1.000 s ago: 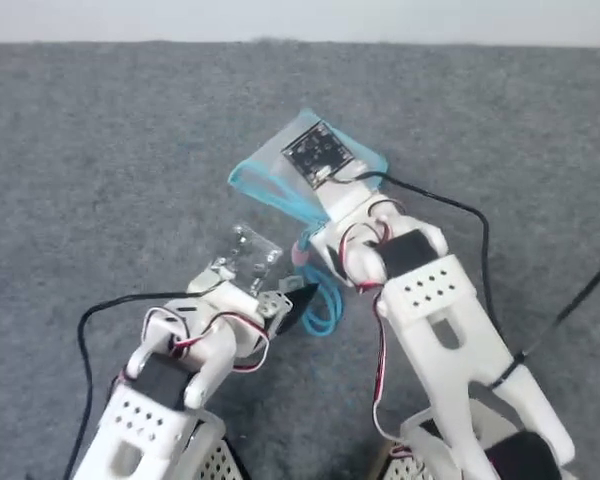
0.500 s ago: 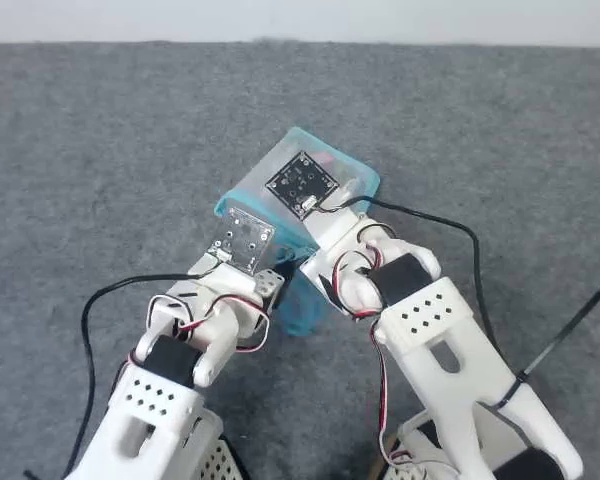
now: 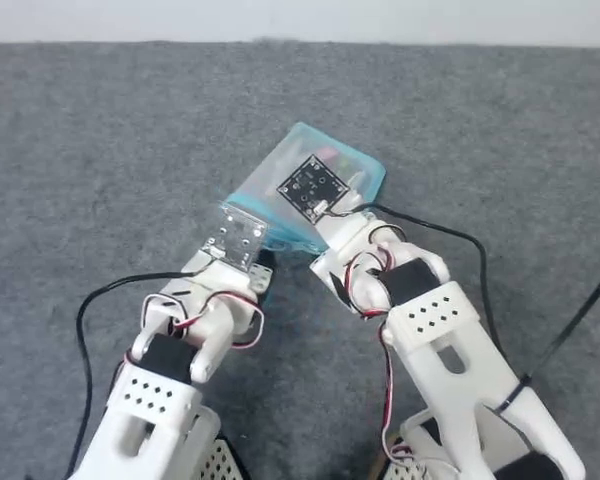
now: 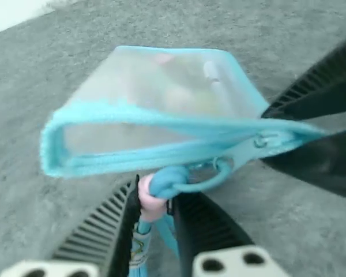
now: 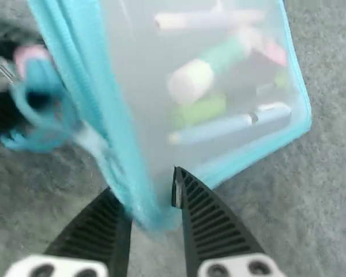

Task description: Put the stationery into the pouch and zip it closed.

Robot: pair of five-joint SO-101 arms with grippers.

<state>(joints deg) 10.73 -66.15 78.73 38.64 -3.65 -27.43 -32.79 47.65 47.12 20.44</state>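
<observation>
One pouch (image 3: 358, 172), grey carpet (image 3: 100, 130) all around

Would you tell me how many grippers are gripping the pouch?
2. The left gripper pinches the zipper pull; the right gripper clamps the pouch at its end.

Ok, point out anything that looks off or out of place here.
Nothing is spilled or damaged. The pouch is held askew: the right gripper pinches one edge, and the left gripper clamps its blue pull cord. The stationery lies jumbled inside it.
</observation>
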